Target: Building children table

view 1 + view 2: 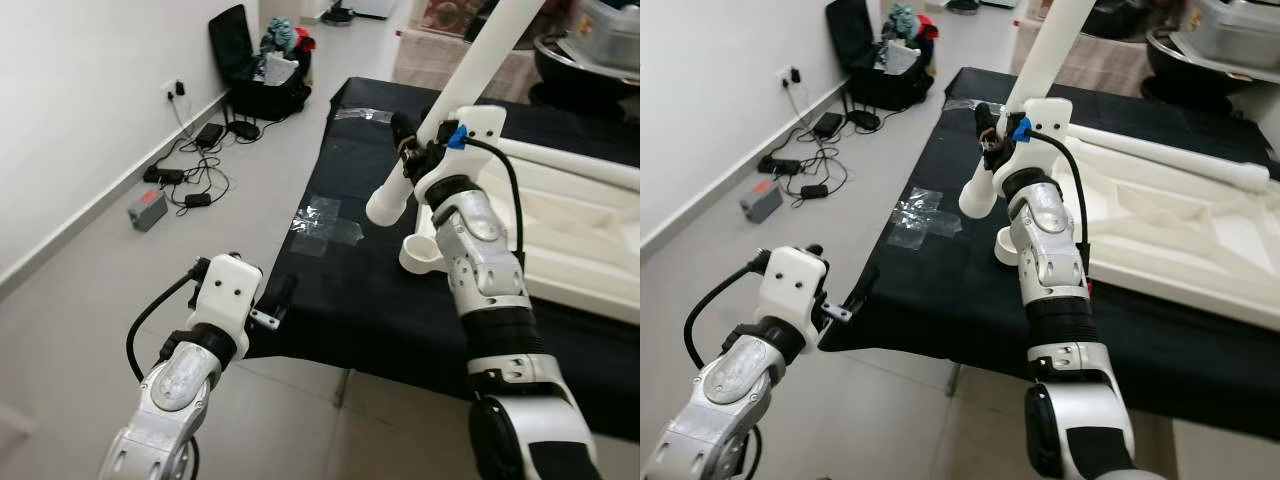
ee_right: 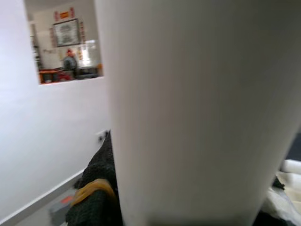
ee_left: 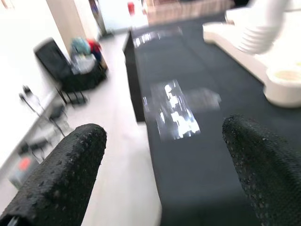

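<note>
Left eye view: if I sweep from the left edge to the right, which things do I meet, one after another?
Grey box on the floor → left gripper → clear tape patch on the black mat → white table leg held by the right gripper → upturned white tabletop.

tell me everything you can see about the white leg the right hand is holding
The white table leg is a long round tube of smooth, plastic-looking material, thick and plain, with a rounded lower end. It is tilted, its lower end hanging just above the black mat near a round socket on the white tabletop, its upper part running out of frame. The right hand is closed around its lower part; in the right wrist view it looms close as a pale column.
</note>
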Controlling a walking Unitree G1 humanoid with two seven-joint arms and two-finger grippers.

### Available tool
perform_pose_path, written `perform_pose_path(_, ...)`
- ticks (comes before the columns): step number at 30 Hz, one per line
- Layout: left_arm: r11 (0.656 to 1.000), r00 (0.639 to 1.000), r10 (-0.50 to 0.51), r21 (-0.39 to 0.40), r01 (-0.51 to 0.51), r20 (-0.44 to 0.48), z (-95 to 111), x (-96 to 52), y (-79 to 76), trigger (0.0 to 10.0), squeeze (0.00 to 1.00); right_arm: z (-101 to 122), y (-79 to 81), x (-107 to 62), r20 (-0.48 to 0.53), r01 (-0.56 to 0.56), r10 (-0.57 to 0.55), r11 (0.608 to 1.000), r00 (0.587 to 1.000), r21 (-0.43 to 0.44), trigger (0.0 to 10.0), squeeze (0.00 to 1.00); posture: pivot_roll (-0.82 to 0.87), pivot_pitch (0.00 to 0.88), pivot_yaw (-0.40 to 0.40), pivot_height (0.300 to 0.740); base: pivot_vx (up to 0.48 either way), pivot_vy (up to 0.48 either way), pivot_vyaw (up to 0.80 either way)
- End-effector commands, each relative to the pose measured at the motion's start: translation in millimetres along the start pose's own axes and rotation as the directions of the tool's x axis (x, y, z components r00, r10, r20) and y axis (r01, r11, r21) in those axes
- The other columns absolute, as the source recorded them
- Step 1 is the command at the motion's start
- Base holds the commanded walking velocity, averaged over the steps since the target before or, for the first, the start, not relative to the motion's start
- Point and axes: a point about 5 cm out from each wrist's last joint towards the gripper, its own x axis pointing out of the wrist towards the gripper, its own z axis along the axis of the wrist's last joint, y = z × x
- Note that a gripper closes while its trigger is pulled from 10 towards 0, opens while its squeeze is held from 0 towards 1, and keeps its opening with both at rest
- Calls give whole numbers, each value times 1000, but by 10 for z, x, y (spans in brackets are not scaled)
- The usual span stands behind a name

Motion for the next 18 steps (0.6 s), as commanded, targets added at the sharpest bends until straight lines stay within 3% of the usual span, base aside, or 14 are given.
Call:
perform_pose_path(1,999,999,32,6,-32,27,49,25,11,10000,0,32,-19,-17,30,22,-21,999,999,-32,10000,0,87,87,-77,740,0,0,-769)
perform_pose_path(11,993,989,113,24,-116,91,173,97,123,10000,0,66,150,-38,73,4,-1,999,997,-44,10000,0,87,70,-79,740,0,0,-77)
perform_pose_path(18,992,988,117,35,-121,100,193,123,139,10000,0,71,171,-29,68,11,-8,999,998,-48,10000,0,87,76,-83,740,0,0,0)
